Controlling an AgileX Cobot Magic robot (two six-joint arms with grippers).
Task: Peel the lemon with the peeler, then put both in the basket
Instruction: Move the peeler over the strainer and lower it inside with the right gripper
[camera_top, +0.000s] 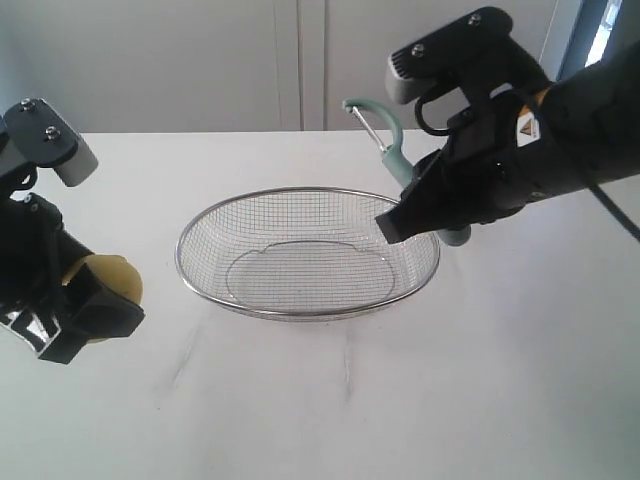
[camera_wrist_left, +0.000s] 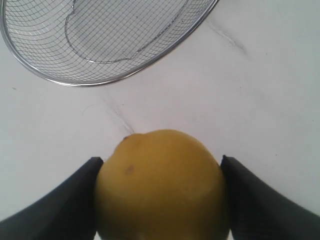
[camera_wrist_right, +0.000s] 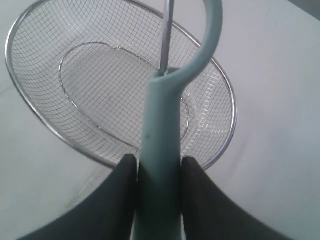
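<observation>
Tabletop (camera_top: 500, 390) bears basket (camera_top: 212, 262) between lemon (camera_top: 118, 276) and peeler (camera_top: 394, 136).

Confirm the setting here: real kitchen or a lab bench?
Probably a robot lab bench, not a kitchen: a white tabletop, plain pale panels behind, and a wire basket as prop, with the left gripper holding a lemon and the right gripper a peeler.
</observation>
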